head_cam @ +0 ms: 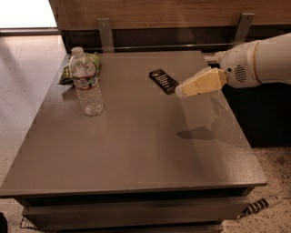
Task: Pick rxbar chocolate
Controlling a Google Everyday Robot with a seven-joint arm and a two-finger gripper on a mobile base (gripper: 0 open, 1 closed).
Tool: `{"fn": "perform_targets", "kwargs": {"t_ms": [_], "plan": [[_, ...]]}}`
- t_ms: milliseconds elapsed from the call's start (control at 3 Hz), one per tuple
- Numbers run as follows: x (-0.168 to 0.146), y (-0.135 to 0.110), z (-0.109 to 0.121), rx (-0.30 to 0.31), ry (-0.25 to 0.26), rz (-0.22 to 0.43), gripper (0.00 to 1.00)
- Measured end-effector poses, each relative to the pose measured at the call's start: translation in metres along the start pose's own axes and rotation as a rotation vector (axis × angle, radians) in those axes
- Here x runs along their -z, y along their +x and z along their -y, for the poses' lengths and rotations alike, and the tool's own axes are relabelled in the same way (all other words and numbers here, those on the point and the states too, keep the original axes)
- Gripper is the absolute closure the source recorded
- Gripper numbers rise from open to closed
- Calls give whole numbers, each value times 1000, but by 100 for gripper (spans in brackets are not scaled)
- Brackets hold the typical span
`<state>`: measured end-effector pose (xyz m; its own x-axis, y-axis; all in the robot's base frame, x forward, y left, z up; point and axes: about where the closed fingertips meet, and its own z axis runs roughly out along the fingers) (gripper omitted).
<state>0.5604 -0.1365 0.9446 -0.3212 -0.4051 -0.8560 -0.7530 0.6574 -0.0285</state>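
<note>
The scene is dim and warm-toned; the strongest light is a washed-out white patch [27, 13] at the upper left, and a soft sheen lies across the grey table [136, 154]. The gripper [182, 89] hangs over the table's right side, beside the rxbar chocolate [163, 81]. It throws a soft shadow [198, 133] on the tabletop beneath, so light probably falls from above.

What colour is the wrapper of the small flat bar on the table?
The bar is black with pale lettering, camera view; the gripper hovers close beside it.
</note>
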Motion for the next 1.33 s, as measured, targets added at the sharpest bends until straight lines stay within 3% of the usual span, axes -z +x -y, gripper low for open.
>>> {"fn": "perform_targets", "kwargs": {"t_ms": [333,667,1333], "plan": [[-22,-12,4,-84,28,147,0],[-22,-29,18,-91,92,204,0],[-33,-27,29,-115,120,189,0]]}}
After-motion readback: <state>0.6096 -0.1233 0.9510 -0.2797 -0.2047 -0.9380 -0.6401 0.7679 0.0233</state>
